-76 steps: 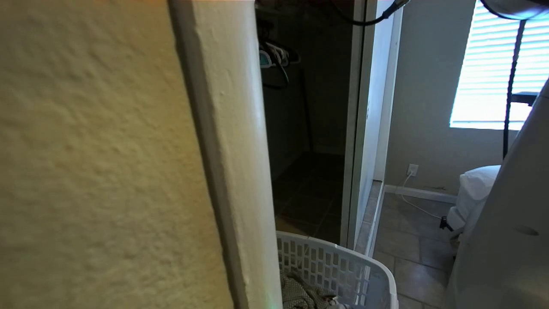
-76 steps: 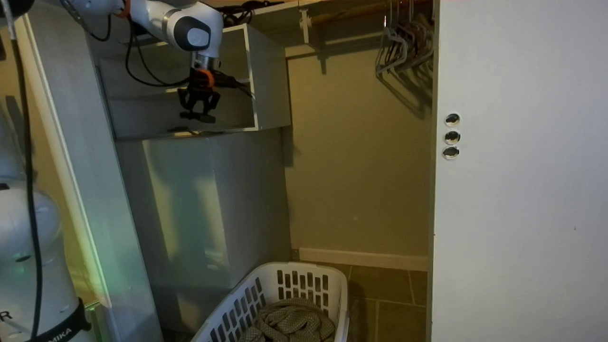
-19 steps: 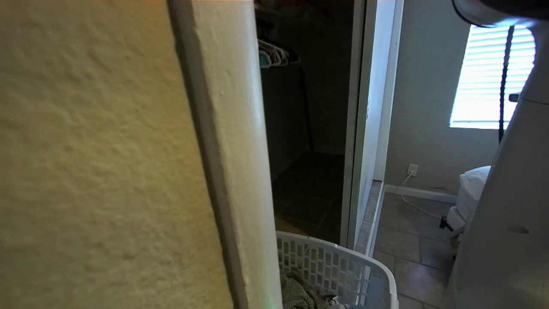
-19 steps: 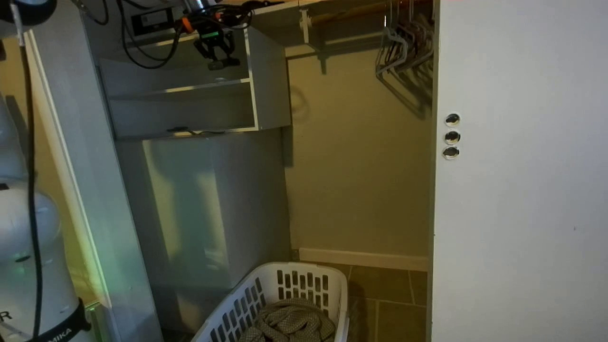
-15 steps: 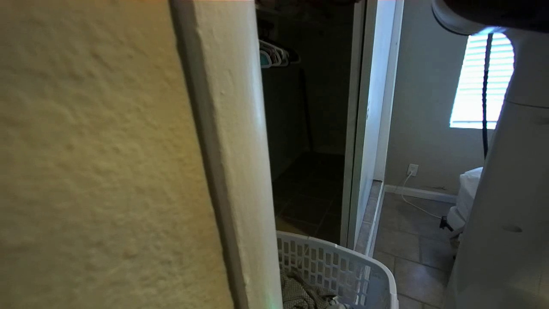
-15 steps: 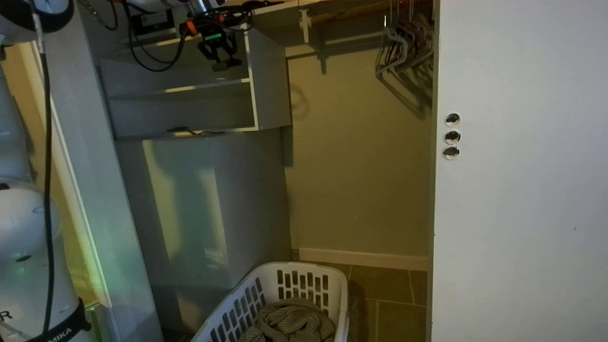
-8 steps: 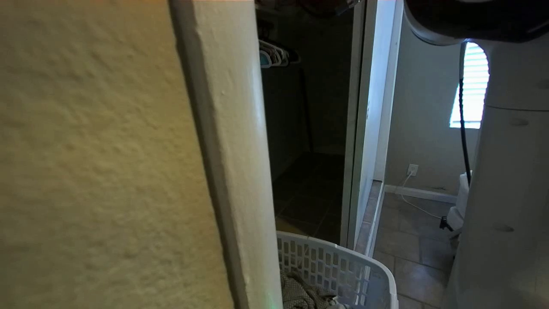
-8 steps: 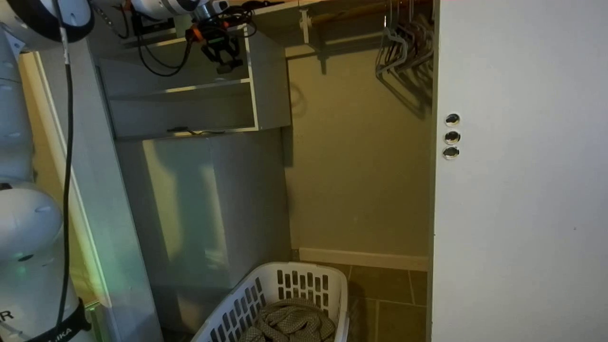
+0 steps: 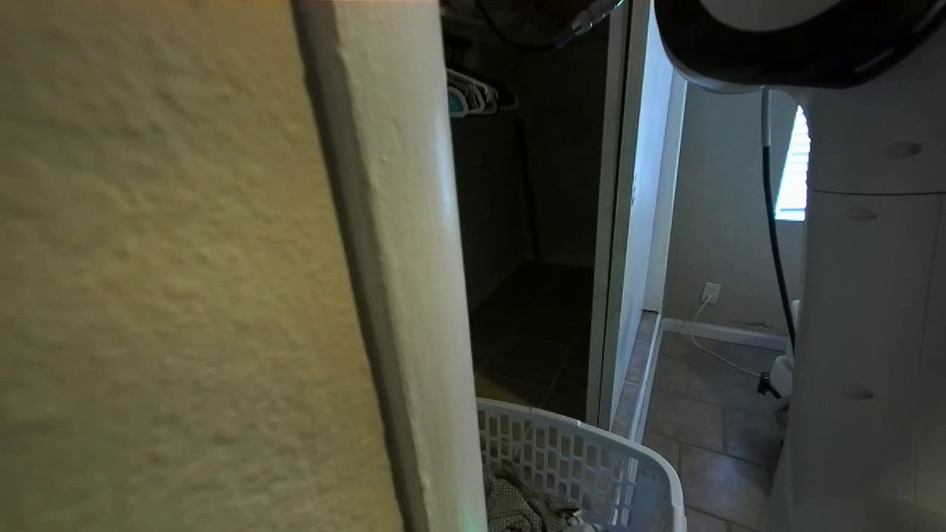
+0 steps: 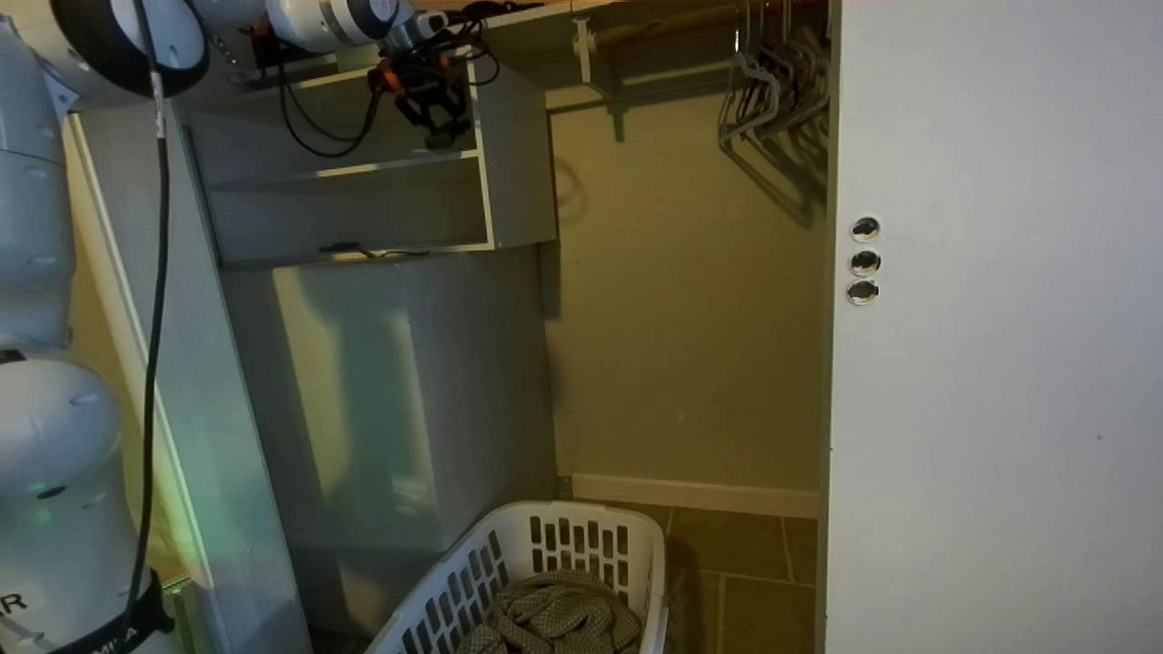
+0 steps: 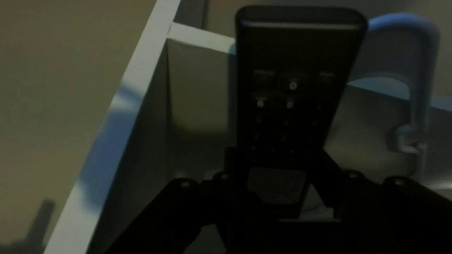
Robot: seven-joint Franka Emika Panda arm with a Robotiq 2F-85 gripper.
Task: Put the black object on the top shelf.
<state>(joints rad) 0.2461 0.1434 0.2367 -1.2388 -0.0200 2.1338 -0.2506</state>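
The black object is a dark keypad device like a remote point(image 11: 293, 56), with small white-marked keys and a grey screen. In the wrist view it stands between the fingers of my gripper point(image 11: 275, 158), which touch its sides; its lower end is partly hidden by the fingers. In an exterior view my gripper point(image 10: 438, 129) is in front of the upper compartment of the pale shelf unit point(image 10: 515, 145), near its right side wall and a little above the middle shelf board point(image 10: 391, 167). The device is hard to separate from the dark fingers there. My gripper is out of view in the remaining exterior view.
A thin black item point(image 10: 343, 247) lies on the unit's bottom board. A curved bluish piece point(image 11: 429, 70) stands at the wrist view's right. Hangers point(image 10: 763, 100) hang from a rod. A white basket point(image 10: 654, 545) holds cloth. A sliding door point(image 10: 981, 363) stands at right. Cables hang from my arm.
Five seconds ago my gripper was lower, before the lower compartment; it rose to the upper one. In the last second it moved slightly right and down, still holding the device, as the arm swung right.
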